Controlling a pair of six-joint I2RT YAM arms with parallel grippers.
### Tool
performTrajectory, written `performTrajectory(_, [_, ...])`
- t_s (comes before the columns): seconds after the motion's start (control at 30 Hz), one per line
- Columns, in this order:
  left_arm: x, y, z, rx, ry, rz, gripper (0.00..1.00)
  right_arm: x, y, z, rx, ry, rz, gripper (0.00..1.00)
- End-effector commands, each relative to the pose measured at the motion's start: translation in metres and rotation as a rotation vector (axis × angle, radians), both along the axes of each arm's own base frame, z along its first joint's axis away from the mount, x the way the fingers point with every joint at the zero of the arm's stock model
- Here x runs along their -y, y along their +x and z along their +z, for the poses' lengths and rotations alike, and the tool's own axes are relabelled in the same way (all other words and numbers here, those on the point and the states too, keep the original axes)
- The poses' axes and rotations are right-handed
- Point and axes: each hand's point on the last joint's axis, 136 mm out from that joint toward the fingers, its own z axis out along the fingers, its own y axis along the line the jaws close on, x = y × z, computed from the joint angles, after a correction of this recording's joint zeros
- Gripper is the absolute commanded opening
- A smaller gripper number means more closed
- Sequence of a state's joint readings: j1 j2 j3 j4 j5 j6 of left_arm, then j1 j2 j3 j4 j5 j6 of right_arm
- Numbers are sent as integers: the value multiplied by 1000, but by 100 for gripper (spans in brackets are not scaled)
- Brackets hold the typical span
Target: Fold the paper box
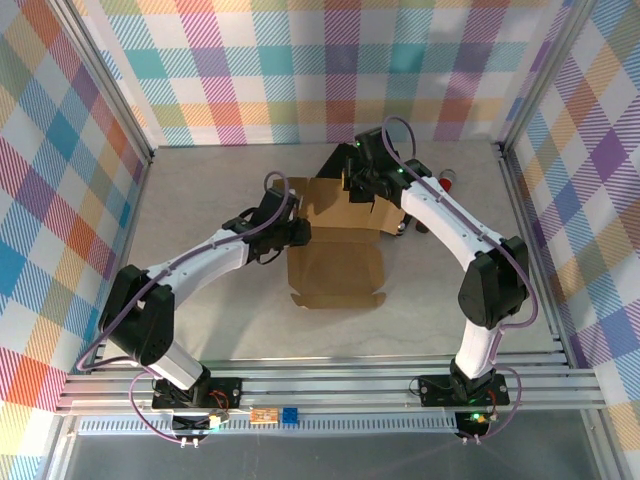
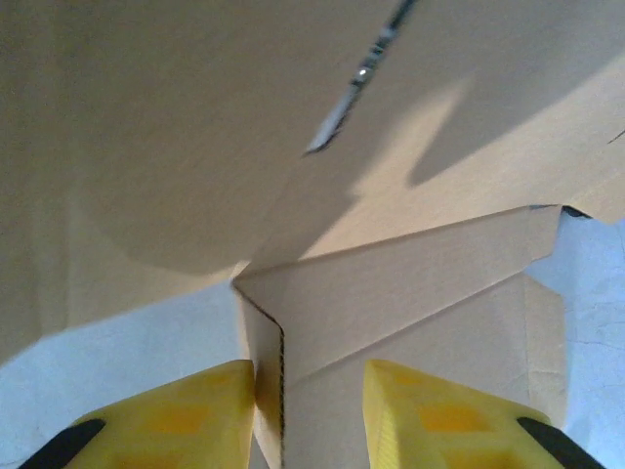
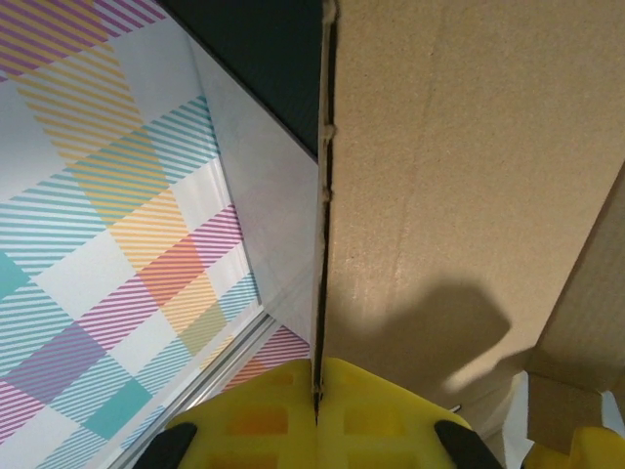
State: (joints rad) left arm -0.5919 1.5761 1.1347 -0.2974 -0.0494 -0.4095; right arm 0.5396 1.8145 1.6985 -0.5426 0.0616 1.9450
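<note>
The paper box [image 1: 335,270] is a brown die-cut cardboard sheet, its near panel flat on the table and its far panel [image 1: 338,205] lifted upright. My right gripper [image 1: 360,188] is at the top edge of that raised panel; in the right wrist view its yellow fingers [image 3: 391,420] are shut on the panel's thin edge [image 3: 320,244]. My left gripper [image 1: 298,233] is at the sheet's left side. Its yellow fingers [image 2: 195,415] stand apart, with a folded side flap [image 2: 269,362] between them, close against the left finger.
A black case [image 1: 332,163] stands behind the raised panel, and its dark surface [image 3: 264,49] is next to the cardboard. A small red object [image 1: 449,183] lies at the back right. Aluminium frame posts and plaid walls [image 1: 300,60] enclose the grey table [image 1: 200,200].
</note>
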Motion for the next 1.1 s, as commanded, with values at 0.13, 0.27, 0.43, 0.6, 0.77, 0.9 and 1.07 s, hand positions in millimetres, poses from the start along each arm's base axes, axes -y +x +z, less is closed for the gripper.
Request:
performTrajectory(0.13, [11, 0, -11, -22, 126, -54, 35, -7, 2, 7, -2, 34, 5, 0])
performTrajectory(0.27, [19, -2, -24, -55, 146, -85, 35, -7, 3, 8, -1, 39, 6, 0])
performTrajectory(0.43, [31, -9, -2, -1, 160, -141, 44, -9, 2, 9, 5, 36, 23, 0])
performTrajectory(0.6, [-1, -21, 76, 134, 116, -65, 69, -7, 1, 12, 34, 2, 51, 0])
performTrajectory(0.77, [-56, -37, 92, 128, 56, -42, 75, -9, 0, 7, 38, -5, 69, 0])
performTrajectory(0.9, [-72, -36, 80, 81, 33, -122, 74, -11, -1, 5, 34, 1, 73, 0])
performTrajectory(1.07, [-60, -27, 70, 113, 72, -249, 72, -12, -1, 1, 21, 9, 71, 0])
